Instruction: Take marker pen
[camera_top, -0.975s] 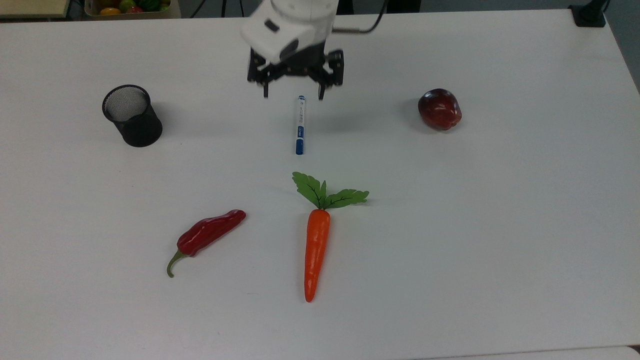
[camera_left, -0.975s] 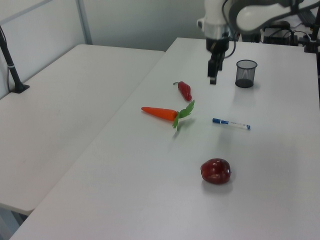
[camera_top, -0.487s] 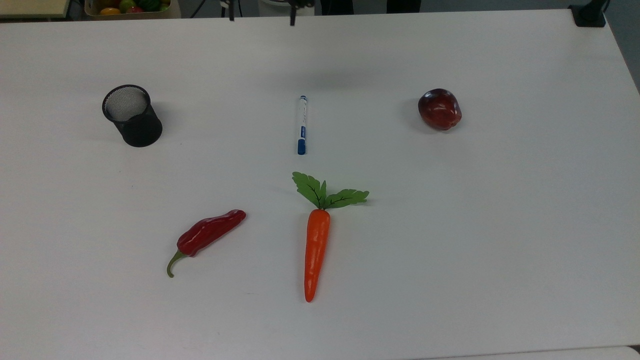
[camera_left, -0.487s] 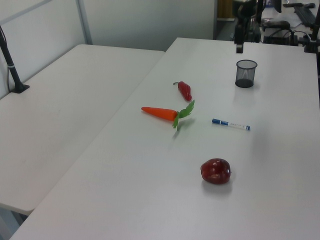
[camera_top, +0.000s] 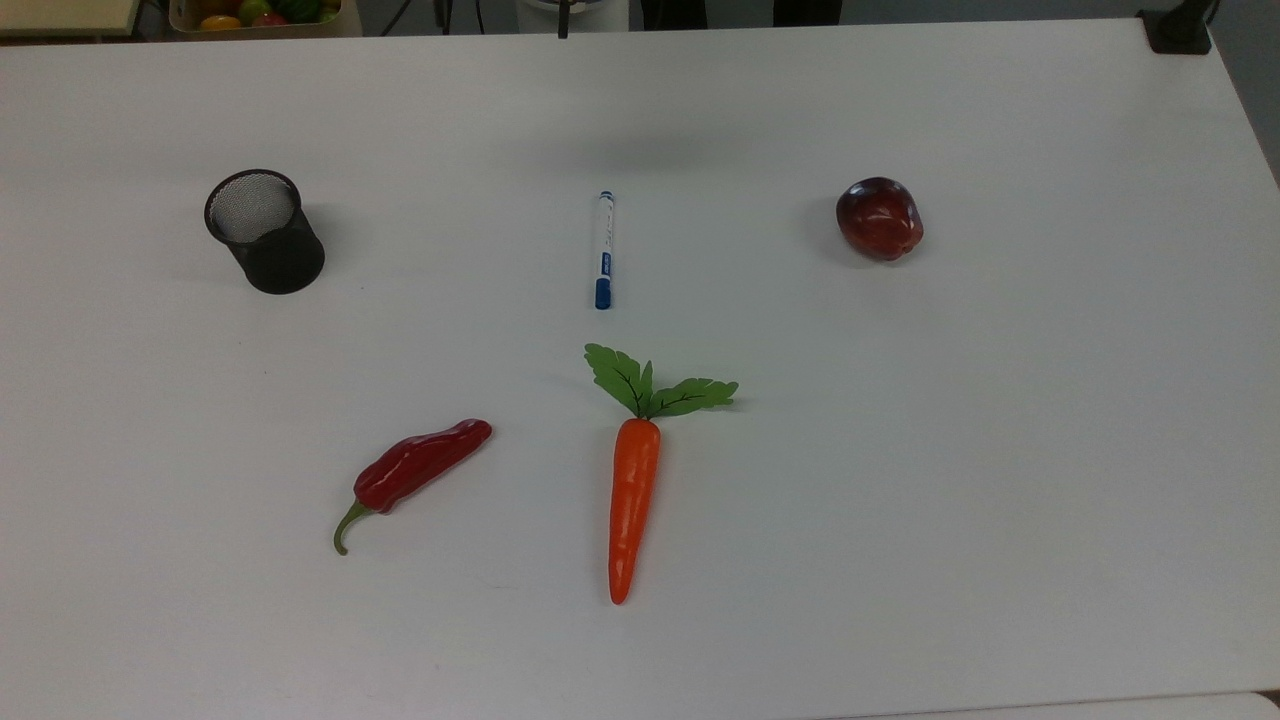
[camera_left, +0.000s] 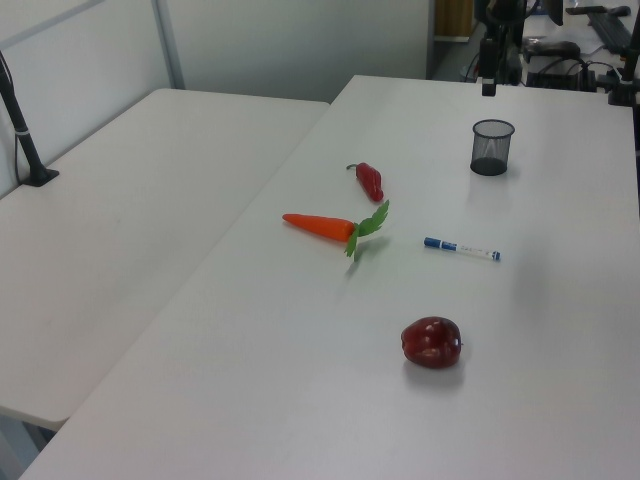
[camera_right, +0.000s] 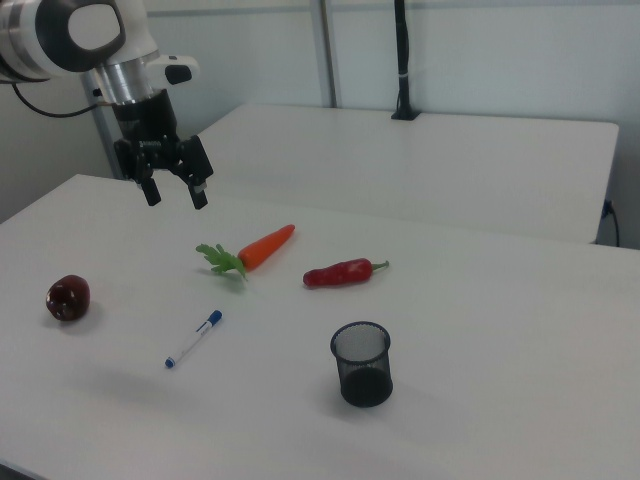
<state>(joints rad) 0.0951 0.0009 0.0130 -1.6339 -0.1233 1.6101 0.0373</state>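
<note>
White table (camera_top: 1000, 450) with marker pen (camera_top: 601, 250), carrot (camera_top: 633, 495), chilli (camera_top: 415, 470), apple (camera_top: 879, 218), mesh cup (camera_top: 264, 232).

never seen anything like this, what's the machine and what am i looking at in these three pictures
The machine is a robot arm that ends in a two-finger gripper, a kind of pincer. In the right view it hangs in the air above the white table, open and holding nothing. The three pictures show one moment from three cameras: the top view looks down on the table, while the left view and right view look across it from opposite sides. On the table lie a marker pen, white with a blue cap, a carrot with green leaves, a red chili pepper and a dark red apple. A black mesh cup stands upright. Nothing touches the pen, which the arm is meant to pick up.
</note>
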